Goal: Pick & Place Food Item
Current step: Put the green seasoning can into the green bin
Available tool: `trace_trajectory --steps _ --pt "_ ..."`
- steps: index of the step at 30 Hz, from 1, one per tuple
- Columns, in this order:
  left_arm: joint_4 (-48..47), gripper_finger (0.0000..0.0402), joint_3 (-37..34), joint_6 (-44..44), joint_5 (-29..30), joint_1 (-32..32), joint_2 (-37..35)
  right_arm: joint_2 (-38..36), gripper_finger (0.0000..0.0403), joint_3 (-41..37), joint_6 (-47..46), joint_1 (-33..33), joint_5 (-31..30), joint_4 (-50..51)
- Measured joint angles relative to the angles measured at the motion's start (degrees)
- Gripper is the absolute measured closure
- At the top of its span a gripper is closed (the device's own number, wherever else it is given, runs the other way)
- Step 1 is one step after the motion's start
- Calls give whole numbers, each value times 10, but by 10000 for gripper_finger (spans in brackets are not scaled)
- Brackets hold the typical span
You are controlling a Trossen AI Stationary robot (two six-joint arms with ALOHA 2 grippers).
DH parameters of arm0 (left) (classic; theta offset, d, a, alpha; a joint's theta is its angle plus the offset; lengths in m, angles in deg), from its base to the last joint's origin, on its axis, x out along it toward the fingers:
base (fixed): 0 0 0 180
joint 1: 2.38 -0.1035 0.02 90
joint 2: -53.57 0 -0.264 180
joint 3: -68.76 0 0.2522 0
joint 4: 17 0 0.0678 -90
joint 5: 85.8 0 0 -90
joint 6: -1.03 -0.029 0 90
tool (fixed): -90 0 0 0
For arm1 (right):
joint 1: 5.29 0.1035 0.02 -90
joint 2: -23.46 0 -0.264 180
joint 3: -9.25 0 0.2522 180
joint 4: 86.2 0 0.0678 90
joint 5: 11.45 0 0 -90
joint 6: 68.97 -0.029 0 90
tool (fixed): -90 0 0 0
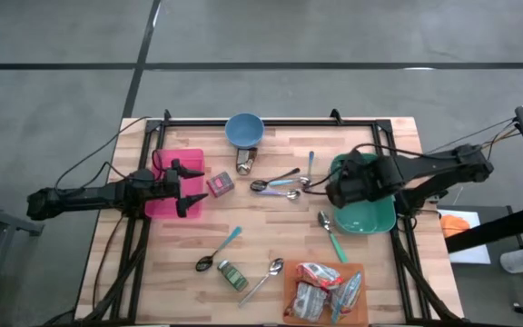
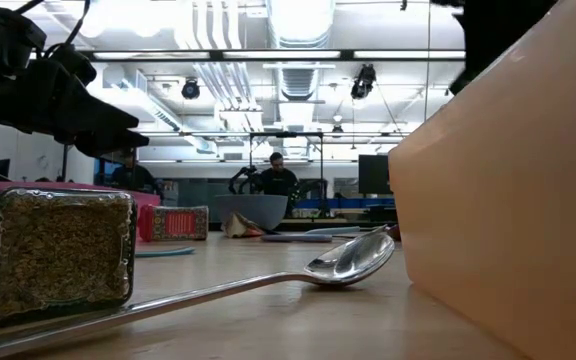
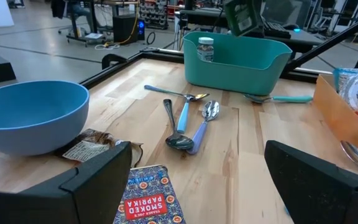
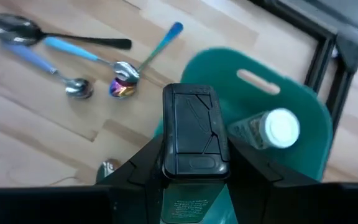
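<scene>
My right gripper (image 4: 194, 171) is shut on a dark green container with a black flip lid (image 4: 191, 127). It hangs over the left rim of the teal bin (image 1: 370, 218); the left wrist view shows the container (image 3: 244, 15) high above the bin (image 3: 238, 59). A white-capped spice jar (image 4: 272, 130) stands upright in the bin. My left gripper (image 1: 189, 186) stands open over the pink container (image 1: 166, 182) at the table's left, with nothing between its fingers. My right gripper pinches the green container's two sides (image 4: 166, 186) between its two fingers, behind the black lid. The fingers slant steeply down and lie along the container, whose lid end faces back toward the wrist camera. The container hangs clear above the teal bin.
A blue bowl (image 1: 243, 130) stands at the far edge, a red paprika tin (image 1: 221, 184) beside the pink container. Several spoons (image 1: 280, 184) lie mid-table. A green tin (image 1: 232, 274) and a spoon (image 1: 266, 277) lie near the front; an orange tray (image 1: 291, 289) holds snack packets.
</scene>
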Motion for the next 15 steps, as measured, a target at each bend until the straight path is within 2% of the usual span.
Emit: trace_trajectory --steps 8,15 --pt "0 30 0 0 0 0 0 -54 277 -151 -143 24 -76 -52" --pt "0 30 0 0 0 0 0 -48 277 -218 -227 28 -71 -63"
